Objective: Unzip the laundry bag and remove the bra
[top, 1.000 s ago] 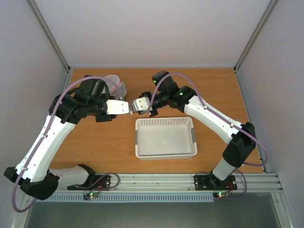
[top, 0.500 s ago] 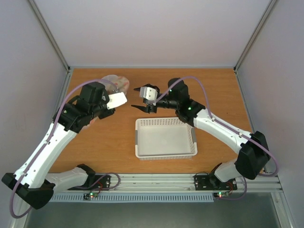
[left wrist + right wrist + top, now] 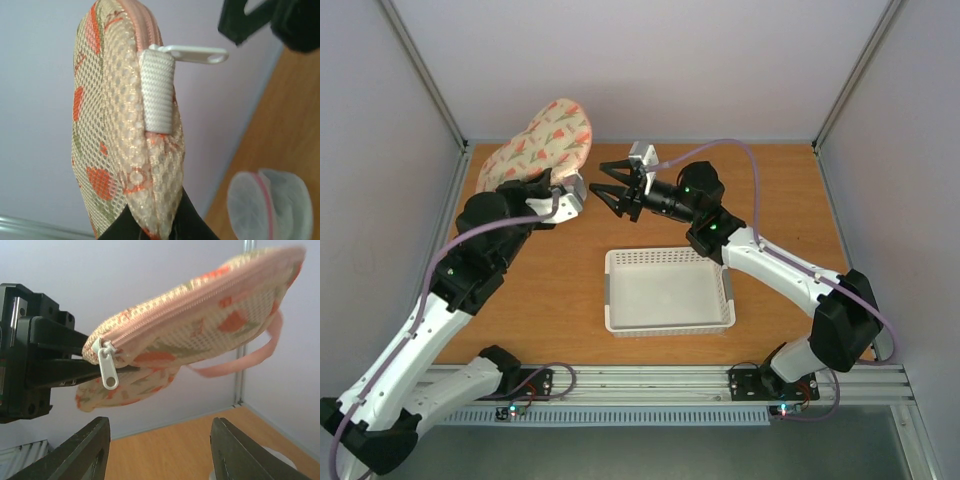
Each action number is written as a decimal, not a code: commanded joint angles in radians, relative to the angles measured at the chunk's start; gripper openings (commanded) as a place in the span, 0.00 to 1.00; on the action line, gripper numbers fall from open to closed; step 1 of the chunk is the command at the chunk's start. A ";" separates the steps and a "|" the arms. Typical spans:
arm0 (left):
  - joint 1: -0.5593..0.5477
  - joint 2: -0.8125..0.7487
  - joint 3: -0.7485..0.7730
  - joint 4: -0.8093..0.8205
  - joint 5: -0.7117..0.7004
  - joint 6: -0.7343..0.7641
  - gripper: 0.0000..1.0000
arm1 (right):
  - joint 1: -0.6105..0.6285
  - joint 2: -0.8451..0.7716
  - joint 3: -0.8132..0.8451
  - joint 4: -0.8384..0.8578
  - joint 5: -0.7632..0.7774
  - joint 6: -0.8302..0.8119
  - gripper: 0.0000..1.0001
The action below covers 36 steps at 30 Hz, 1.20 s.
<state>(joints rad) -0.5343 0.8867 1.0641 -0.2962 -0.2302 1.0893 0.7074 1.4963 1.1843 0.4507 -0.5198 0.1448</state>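
- One firm hold on the left anchors this step. The left pincer (image 3: 570, 196) is clamped on the end of the laundry bag (image 3: 542, 142), which rises above and beyond it, clear of the table (image 3: 550, 290).
- The zipper pull (image 3: 109, 371) hangs from the closed pink trim just ahead of the right pincer (image 3: 604, 187), whose jaws stand apart and empty.
- To do it well, I judge, level those jaws with the tab, pinch it flat, then draw along the trim while the left pincer holds the bag taut.
- No bra shows; it is probably inside the zipped bag.
- Count: two pincers, one laundry bag, one zipper pull, one round mesh pouch (image 3: 270, 200) on the table below the left pincer, and one white basket (image 3: 610, 290) below the right pincer.
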 commanded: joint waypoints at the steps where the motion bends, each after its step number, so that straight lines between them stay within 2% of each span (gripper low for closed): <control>1: -0.004 -0.043 -0.060 0.317 0.127 0.181 0.01 | 0.022 -0.021 -0.028 0.137 -0.067 0.068 0.57; 7: -0.004 -0.084 -0.132 0.382 0.254 0.305 0.01 | 0.056 -0.073 -0.081 0.178 -0.064 -0.021 0.59; 15: -0.004 -0.079 -0.152 0.408 0.239 0.353 0.01 | 0.069 -0.078 -0.081 0.158 0.015 -0.051 0.50; 23: -0.004 -0.068 -0.141 0.374 0.198 0.355 0.01 | 0.147 -0.117 -0.100 0.097 0.205 -0.190 0.45; 27: -0.004 -0.064 -0.141 0.364 0.187 0.362 0.01 | 0.162 -0.126 -0.100 0.086 0.263 -0.207 0.41; 31: -0.004 -0.063 -0.140 0.357 0.181 0.363 0.01 | 0.164 -0.122 -0.093 0.075 0.279 -0.207 0.34; 36: -0.004 -0.063 -0.139 0.349 0.180 0.368 0.01 | 0.164 -0.125 -0.091 0.064 0.304 -0.206 0.18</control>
<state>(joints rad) -0.5343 0.8246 0.9138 -0.0120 -0.0418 1.4376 0.8677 1.4017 1.0916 0.5030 -0.2596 -0.0483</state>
